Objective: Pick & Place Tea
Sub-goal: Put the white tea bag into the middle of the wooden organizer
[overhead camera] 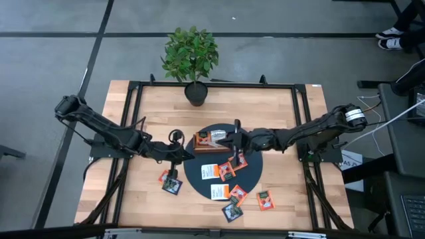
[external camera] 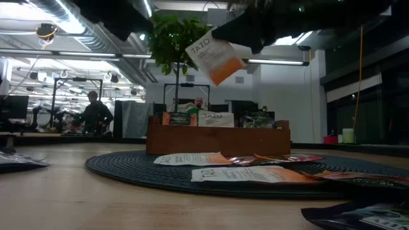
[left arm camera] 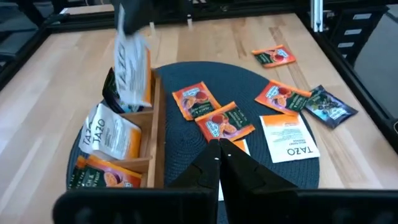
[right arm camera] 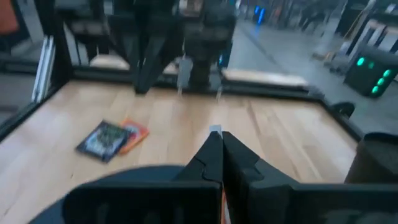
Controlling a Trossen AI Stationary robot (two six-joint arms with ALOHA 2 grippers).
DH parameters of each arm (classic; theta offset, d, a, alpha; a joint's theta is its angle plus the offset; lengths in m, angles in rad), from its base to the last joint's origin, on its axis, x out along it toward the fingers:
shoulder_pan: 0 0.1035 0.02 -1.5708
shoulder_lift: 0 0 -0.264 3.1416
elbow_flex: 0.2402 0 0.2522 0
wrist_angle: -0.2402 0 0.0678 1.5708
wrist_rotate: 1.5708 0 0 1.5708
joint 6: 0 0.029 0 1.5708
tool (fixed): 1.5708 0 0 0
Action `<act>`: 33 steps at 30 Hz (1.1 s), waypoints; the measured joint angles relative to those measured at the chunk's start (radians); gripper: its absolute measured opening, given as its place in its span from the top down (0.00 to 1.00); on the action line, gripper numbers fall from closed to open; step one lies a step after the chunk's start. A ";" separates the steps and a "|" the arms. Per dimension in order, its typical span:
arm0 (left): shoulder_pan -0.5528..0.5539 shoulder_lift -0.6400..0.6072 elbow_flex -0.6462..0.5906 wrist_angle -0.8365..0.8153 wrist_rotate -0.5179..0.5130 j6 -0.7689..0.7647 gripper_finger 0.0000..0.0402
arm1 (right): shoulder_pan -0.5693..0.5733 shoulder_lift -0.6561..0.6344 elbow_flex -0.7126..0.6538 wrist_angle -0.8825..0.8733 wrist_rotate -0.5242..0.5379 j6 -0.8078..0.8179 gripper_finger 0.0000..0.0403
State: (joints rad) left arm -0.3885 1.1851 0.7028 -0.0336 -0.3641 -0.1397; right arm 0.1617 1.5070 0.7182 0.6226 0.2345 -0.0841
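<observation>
A white-and-orange tea sachet (external camera: 214, 57) hangs above the long wooden tray (overhead camera: 211, 142), with my right gripper (overhead camera: 232, 139) shut on it. The tray stands on the round dark mat (overhead camera: 252, 174) and holds a few upright sachets (left arm camera: 107, 135). More sachets lie flat on the mat (left arm camera: 205, 102) and on the wood beside it (overhead camera: 170, 182). My left gripper (left arm camera: 219, 146) is shut at the mat's left side, above the flat sachets. Nothing shows between its fingers. My right gripper pinches the sachet's upper edge (external camera: 216, 38) between its two fingers, coming roughly level from the table's right. The sachet hangs tilted below the fingers, white end up and orange end down, clear of the tray. A thin white edge (right arm camera: 215, 129) shows at the fingertips.
A potted plant (overhead camera: 191, 56) stands at the table's far edge. Black frame rails (overhead camera: 133, 119) run along the table's sides. Sachets lie near the front edge (overhead camera: 265, 199). People (external camera: 94, 112) show in the room beyond the table.
</observation>
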 joint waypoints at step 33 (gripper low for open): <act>0.029 0.001 -0.175 0.363 0.075 -0.004 0.99 | -0.107 0.357 -0.201 0.798 -0.051 0.115 1.00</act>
State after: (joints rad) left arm -0.3592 1.1858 0.5274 0.3294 -0.2890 -0.1436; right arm 0.0543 1.8639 0.5167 1.4206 0.1833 0.0305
